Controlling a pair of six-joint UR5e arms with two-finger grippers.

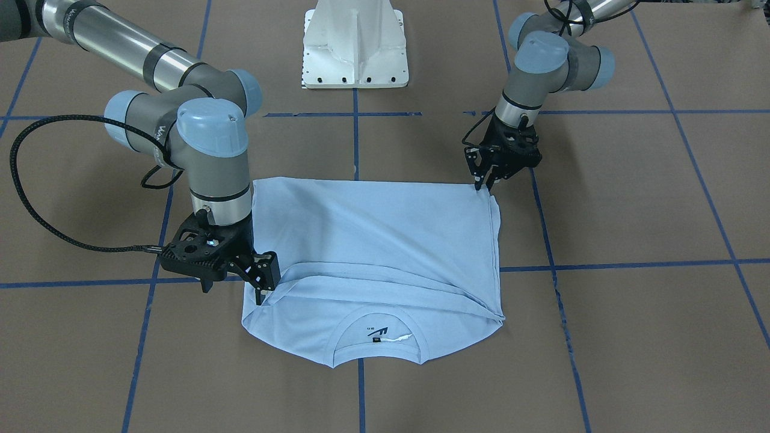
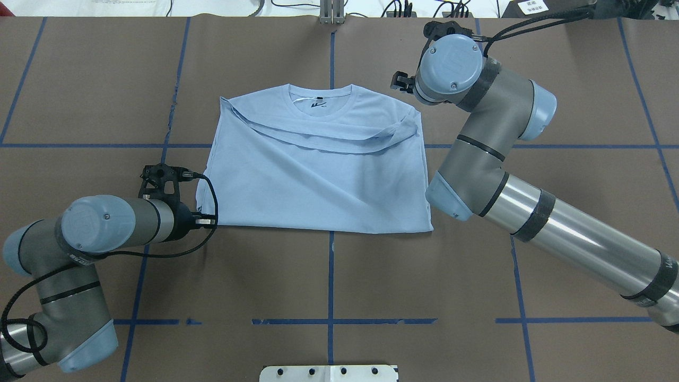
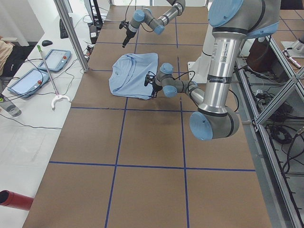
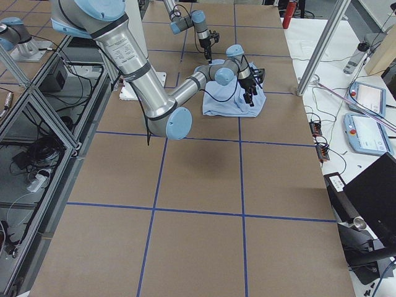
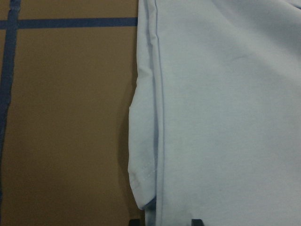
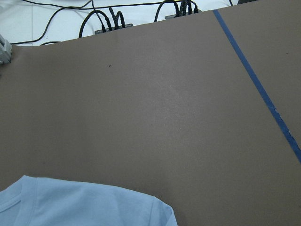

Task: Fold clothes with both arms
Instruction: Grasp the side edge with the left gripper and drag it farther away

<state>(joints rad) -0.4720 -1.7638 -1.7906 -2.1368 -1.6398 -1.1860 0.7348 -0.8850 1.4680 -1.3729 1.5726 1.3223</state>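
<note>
- One edge of the light blue short-sleeved T-shirt is addressed; judged the grasping step.
- Black left gripper spread over the hem; black right gripper: open, in the air.
- Next: pinch with the left gripper alone.

Brown table cover, gridded with blue tape lines. White pedestal base sits on the centre line at the robot's end. Black cables bunch along the far table edge. White side bench alongside carries a blue-edged screen unit, a second screen unit near it, a long pole with a white hooked end, a clear bottle and a red cylinder. Aluminium post rises at the bench edge.
</note>
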